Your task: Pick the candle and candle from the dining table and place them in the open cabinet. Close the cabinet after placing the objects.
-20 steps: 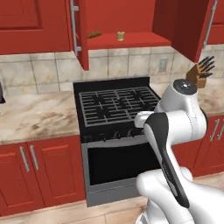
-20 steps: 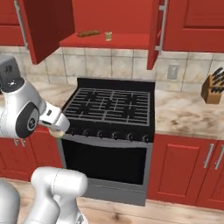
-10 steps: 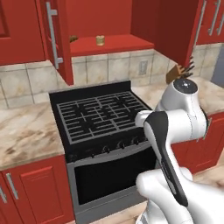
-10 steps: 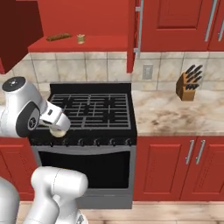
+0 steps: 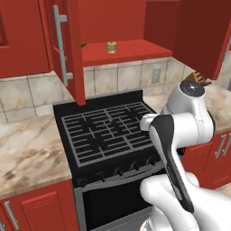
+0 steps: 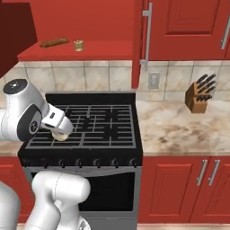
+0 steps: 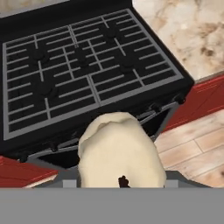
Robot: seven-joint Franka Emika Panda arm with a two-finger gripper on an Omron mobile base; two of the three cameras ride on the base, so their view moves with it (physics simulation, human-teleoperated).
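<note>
1. Cream candle (image 7: pixel 120 151): a pale, squat, rounded lump with a wider flat base, held in the gripper (image 6: pixel 59 133). In the hand view it sits close to the camera, with a small dark wick showing at its lower edge.
2. In the right base view the same candle is a pale disc under the white hand, raised over the front left part of the stove (image 6: pixel 90 130). The jaws are closed down on it, held wide apart by its thickness; the fingers themselves are mostly hidden by the hand and the candle.
3. Below the held candle lies the black stove with its grey grates, a row of knobs (image 5: pixel 126 169) along the front edge and the oven door under them.
4. On both sides of the stove runs the beige-and-brown marbled countertop (image 6: pixel 179 130), with red lower doors and silver handles (image 6: pixel 207 171) beneath it. A wooden knife block (image 6: pixel 199 96) stands near the back edge of the right stretch.
5. Behind the stove rises a tiled backsplash with a wall outlet (image 6: pixel 154 81).
6. Farthest up is the red cabinet (image 5: pixel 126 49), both of its doors swung open, each with a long silver bar handle (image 5: pixel 60 45).
7. On its red shelf stands the golden-tan candle (image 5: pixel 111 47), a small upright cylinder, near the shelf's front edge in the left half.
8. A brown elongated lump (image 6: pixel 54 42) lies on the shelf just to the left of that candle, apart from it.
</note>
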